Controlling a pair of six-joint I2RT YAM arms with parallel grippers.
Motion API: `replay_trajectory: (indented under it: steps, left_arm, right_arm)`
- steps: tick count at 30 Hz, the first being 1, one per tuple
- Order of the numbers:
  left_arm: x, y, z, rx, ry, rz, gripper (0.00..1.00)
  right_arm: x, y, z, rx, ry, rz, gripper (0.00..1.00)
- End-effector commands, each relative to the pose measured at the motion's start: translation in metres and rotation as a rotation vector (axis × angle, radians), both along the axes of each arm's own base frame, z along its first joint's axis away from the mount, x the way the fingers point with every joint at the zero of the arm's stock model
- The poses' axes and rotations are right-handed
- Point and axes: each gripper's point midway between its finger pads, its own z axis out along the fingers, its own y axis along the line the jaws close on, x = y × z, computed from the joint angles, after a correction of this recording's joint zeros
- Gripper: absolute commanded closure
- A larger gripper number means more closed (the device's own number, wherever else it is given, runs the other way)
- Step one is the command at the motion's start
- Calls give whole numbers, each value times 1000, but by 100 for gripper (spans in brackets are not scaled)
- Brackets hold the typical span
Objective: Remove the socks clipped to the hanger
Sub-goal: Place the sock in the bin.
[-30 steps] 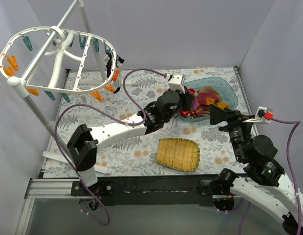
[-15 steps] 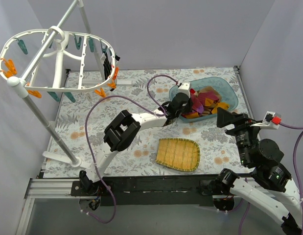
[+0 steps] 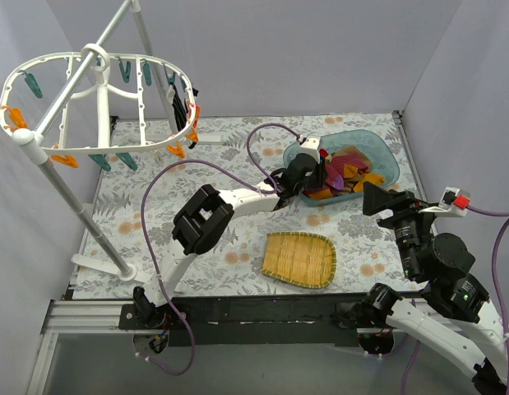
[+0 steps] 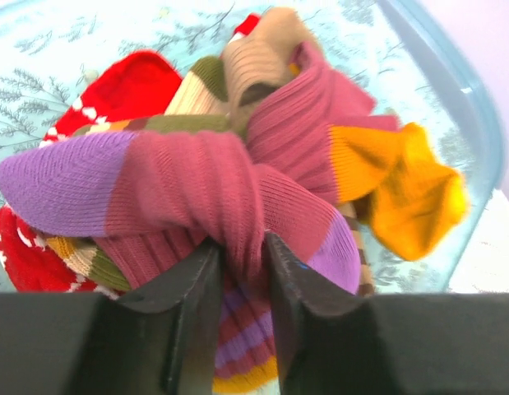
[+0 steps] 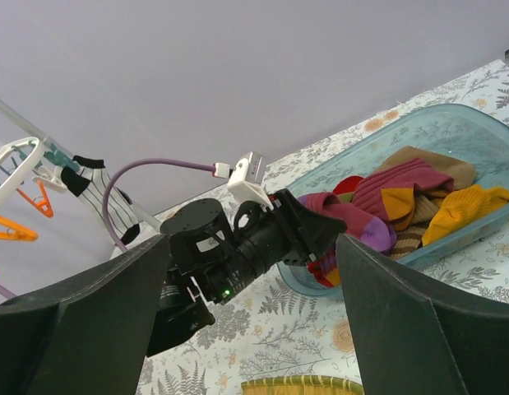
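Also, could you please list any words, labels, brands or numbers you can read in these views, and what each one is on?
None can be read.
A small white sticker on the left arm is too blurred to read.
The socks, tub and hanger show no lettering.

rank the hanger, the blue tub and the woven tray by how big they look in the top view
1. hanger, by far the widest, though it hangs above the table, so nearness to the camera may inflate it
2. blue tub
3. woven tray, clearly smaller than the tub
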Motion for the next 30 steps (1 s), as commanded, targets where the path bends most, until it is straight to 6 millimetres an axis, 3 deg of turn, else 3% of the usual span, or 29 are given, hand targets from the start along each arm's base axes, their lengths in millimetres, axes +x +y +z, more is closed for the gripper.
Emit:
replay_trajectory:
  steps: [1,2,4,5,6,8,9,10,13,15,17,18,19,20,22,23,24,25,27,28,30]
  left_arm:
    - [-11,4,86,-100,-86,-35,64]
    - [-15,6,98,-117,-93,-37,61]
    - [-20,12,98,-121,-88,-37,53]
    - [-24,16,115,-144,-103,-41,47]
    - [-29,21,105,-137,-92,-40,44]
    - [-36,28,109,-146,-96,-41,39]
    - [-41,33,121,-165,-107,-41,38]
    - [-46,39,110,-146,-90,-40,37]
    - [-62,54,108,-144,-78,-30,36]
    - [-72,67,123,-172,-90,-14,37]
    - [-85,82,107,-157,-55,5,37]
    - [-91,92,121,-183,-67,17,36]
    - [-98,105,100,-165,-25,37,37]
    - [-105,111,96,-164,-13,46,37]
    - [-116,131,101,-187,-5,82,37]
    - [-124,144,82,-173,37,105,37]
    - [-130,153,75,-163,51,116,37]
    - [-136,163,84,-185,43,136,37]
    - [-150,185,55,-143,106,178,37]
    - [-152,195,53,-142,110,207,37]
    - [-166,218,40,-135,157,250,36]
  right_arm:
    - [2,5,8,30,-24,10,10]
    - [3,7,7,29,-22,15,10]
    - [5,10,6,23,-19,21,9]
    - [5,13,5,23,-19,27,9]
    - [7,16,2,18,-12,31,9]
    - [9,21,0,21,-8,45,9]
    - [10,24,-1,17,-5,51,9]
    - [11,27,-3,17,-3,58,9]
    - [14,39,-5,13,-11,97,9]
    - [19,51,-7,-10,-14,122,8]
    - [25,71,-16,-53,8,173,7]
    - [28,78,-16,-58,8,190,6]
    - [29,88,-19,-72,14,227,6]
    - [35,100,-27,-102,39,246,6]
    - [38,115,-23,-107,15,294,5]
    - [42,124,-28,-127,25,312,5]
    - [44,130,-27,-131,14,327,4]
    - [46,136,-19,-131,-20,351,4]
    - [55,150,-20,-154,-29,382,3]
    - [57,158,-8,-147,-75,419,3]
    - [72,176,-16,-172,-66,469,3]
